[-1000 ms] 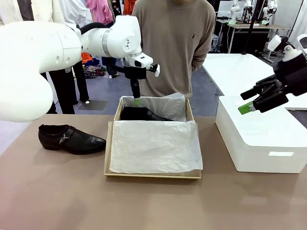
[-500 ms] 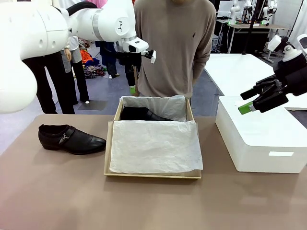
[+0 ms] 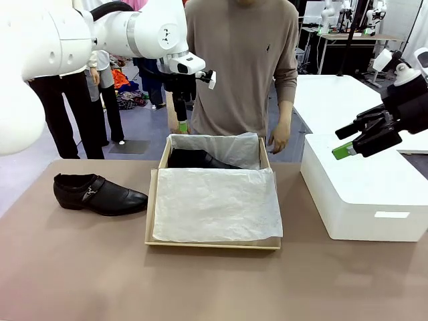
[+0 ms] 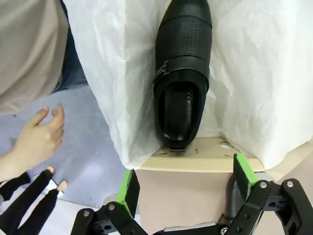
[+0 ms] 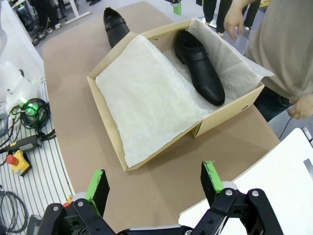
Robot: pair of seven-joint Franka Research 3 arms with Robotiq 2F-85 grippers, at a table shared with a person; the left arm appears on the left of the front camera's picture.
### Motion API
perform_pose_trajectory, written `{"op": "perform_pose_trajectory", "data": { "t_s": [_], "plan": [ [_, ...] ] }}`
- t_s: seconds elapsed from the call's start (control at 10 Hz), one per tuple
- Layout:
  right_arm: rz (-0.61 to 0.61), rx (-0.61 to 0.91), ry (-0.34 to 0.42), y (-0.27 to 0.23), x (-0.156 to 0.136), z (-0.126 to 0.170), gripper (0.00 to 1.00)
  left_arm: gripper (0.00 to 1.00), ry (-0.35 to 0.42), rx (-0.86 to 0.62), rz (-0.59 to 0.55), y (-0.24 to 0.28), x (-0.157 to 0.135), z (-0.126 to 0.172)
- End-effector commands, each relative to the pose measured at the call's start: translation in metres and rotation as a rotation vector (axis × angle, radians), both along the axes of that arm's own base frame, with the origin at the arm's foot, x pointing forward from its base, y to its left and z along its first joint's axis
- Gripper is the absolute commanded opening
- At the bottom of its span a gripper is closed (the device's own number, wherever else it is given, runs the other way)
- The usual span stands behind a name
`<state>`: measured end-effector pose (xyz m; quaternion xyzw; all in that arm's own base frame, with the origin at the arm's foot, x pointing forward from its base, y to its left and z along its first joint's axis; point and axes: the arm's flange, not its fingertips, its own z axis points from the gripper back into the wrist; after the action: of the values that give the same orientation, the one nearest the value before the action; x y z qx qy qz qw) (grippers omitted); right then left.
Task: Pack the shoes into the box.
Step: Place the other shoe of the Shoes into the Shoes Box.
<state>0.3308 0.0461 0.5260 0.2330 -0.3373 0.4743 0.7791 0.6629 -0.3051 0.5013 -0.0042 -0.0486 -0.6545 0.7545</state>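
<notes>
One glossy black leather shoe [image 3: 99, 194] is laid left-to-right at the frame's left, beside the tan cardboard box [image 3: 214, 245]. The open, empty left gripper [image 3: 182, 126] is held farther back, up and right of it.

place: robot lab | signs: emergency-stop button [image 5: 18, 161]; floor cables [image 5: 30, 117]

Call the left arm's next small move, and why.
Probably swing the left gripper toward the second shoe on the table. It hangs open and empty above the far side of the box, where one shoe already lies on the tissue. The second lies left of the box, on that arm's side; the right gripper hovers far off over the white box.
</notes>
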Motion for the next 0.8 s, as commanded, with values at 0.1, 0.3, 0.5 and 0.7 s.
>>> {"op": "perform_pose_trajectory", "data": {
  "t_s": [0.1, 0.3, 0.5, 0.7],
  "plan": [
    [0.026, 0.026, -0.021, -0.001, 0.003, -0.001, 1.0, 1.0, -0.012, -0.001, 0.01, -0.001, 0.004, 0.004],
    [0.026, 0.026, -0.021, -0.001, 0.003, -0.001, 1.0, 1.0, -0.012, -0.001, 0.01, -0.001, 0.004, 0.004],
    [0.026, 0.026, -0.021, -0.001, 0.003, -0.001, 1.0, 1.0, -0.012, -0.001, 0.01, -0.001, 0.004, 0.004],
    [0.026, 0.026, -0.021, -0.001, 0.003, -0.001, 1.0, 1.0, -0.03, 0.014, -0.028, 0.0, -0.019, 0.013]
  ]
}}
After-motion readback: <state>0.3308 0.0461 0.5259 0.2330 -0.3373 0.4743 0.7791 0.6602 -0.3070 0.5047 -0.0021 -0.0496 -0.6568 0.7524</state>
